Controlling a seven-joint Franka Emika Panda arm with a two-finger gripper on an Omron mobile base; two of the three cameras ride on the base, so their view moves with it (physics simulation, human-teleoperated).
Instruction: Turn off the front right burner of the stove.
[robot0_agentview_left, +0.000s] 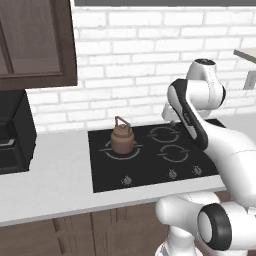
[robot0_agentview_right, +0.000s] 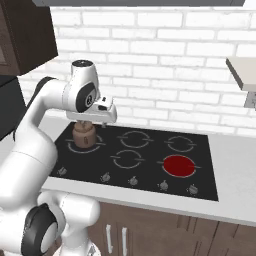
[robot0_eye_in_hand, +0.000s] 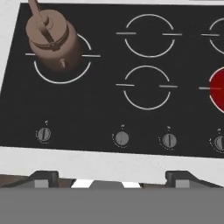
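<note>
The front right burner is glowing bright red on the stove, just behind its row of grey knobs. The gripper is hovering spread open, holding nothing, while a brown kettle is sitting on the left zone.

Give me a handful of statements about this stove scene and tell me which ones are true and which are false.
1. The front right burner has a bright red centre. True.
2. The brown kettle sits on the front right burner. False: it sits on the large ringed zone at the left end of the stove.
3. The gripper grips a knob. False: it hangs above the cooktop, clear of the knob row.
4. A row of small grey knobs runs along the stove's front edge. True.
5. The wall behind the stove is white brick. True.
</note>
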